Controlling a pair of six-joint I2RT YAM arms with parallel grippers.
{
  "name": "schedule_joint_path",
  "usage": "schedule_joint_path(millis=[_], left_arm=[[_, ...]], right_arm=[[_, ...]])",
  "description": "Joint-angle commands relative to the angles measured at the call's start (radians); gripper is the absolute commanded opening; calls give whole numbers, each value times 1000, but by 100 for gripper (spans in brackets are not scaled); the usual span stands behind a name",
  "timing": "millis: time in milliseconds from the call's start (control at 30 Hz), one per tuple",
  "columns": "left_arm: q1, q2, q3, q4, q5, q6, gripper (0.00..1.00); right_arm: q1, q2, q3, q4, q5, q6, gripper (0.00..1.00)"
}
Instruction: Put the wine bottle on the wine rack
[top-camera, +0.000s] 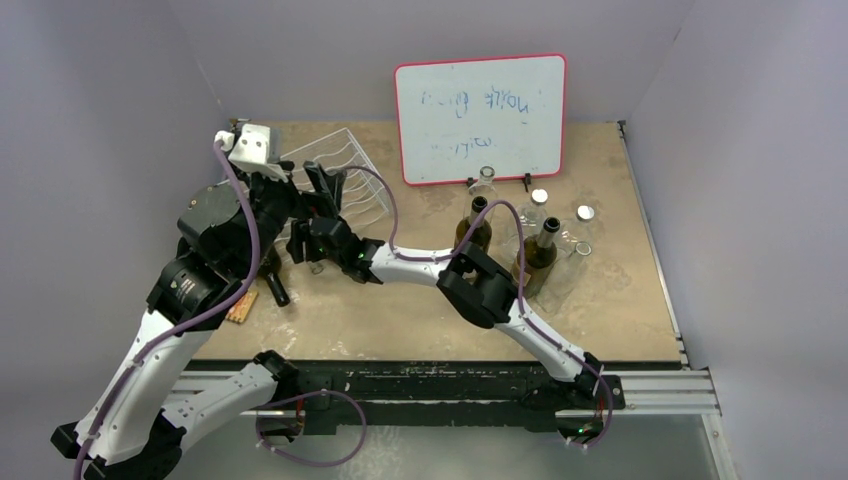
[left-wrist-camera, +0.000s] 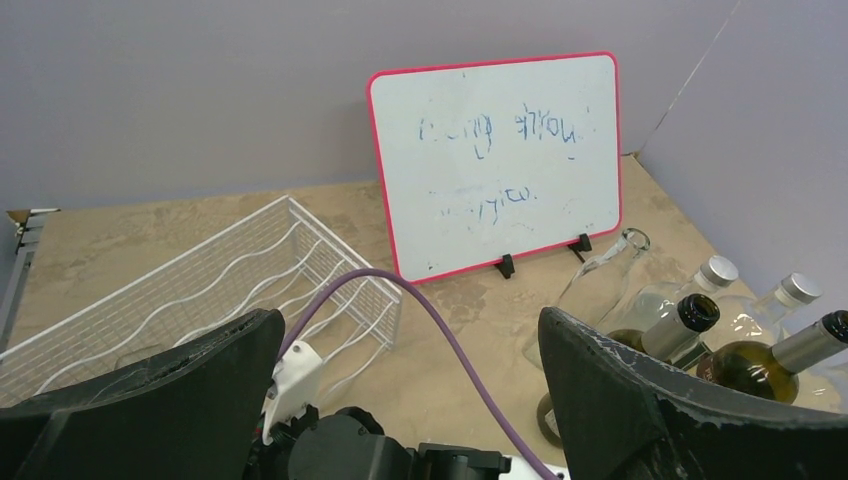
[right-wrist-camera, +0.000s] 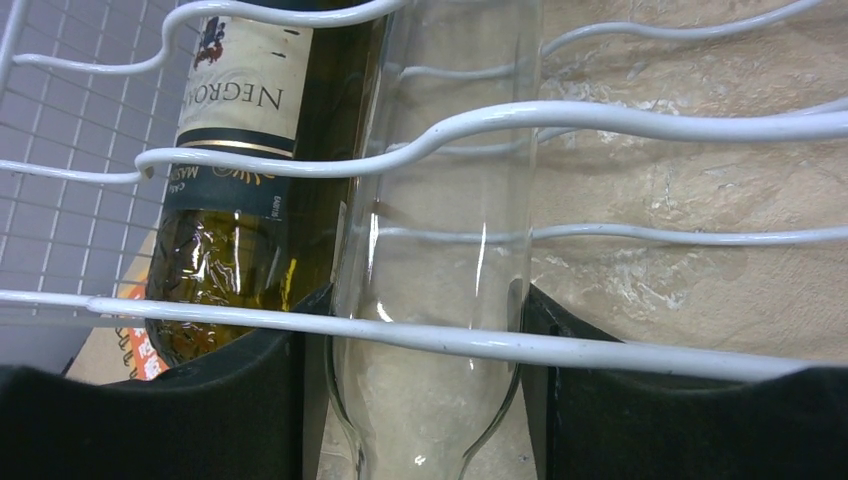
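A clear glass wine bottle (right-wrist-camera: 440, 200) lies in the white wire wine rack (right-wrist-camera: 600, 120), under its wavy rods. My right gripper (right-wrist-camera: 415, 330) is opening around it just above the shoulder, one black finger against each side. To its left a dark bottle with a cream label (right-wrist-camera: 250, 200) also lies in the rack. In the top view the rack (top-camera: 345, 160) sits at the back left, partly hidden by both arms. My left gripper (left-wrist-camera: 408, 330) hangs wide open above the right arm's wrist, holding nothing, with the rack (left-wrist-camera: 250, 270) to its left.
A pink-framed whiteboard (top-camera: 480, 120) stands at the back. Two dark bottles (top-camera: 478, 225) (top-camera: 540, 250) and clear capped bottles (top-camera: 540, 205) stand at the right of the table. A dark bottle neck (top-camera: 275, 290) and a small orange patterned item (top-camera: 240, 305) lie near the left arm.
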Motion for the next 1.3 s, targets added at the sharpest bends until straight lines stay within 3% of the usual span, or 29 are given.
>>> schedule_joint_path(millis=[0,133,433,767,933,1267], left_arm=[[-3,7,58,5,-5,-4,100],[-4,19,96,-23,-60,29,100],[-3,28,148,-43,-88,71,100],[-4,14,195,-66,-105,109,100],[-3,-7,190,-68,-95,111,100],[-3,-69,77,-20,-75,78,100]], right_arm=[[-5,-58,-14,135,30,24,67],[-5,-93,-77,183,17,16,74],[-5,-167,-136,178,-2,0,78],[-47,-486,-383,225,4,-22,75],[-97,-674,-451,89,25,-68,73],[-187,-1016,-499,-293,262,-233,73]])
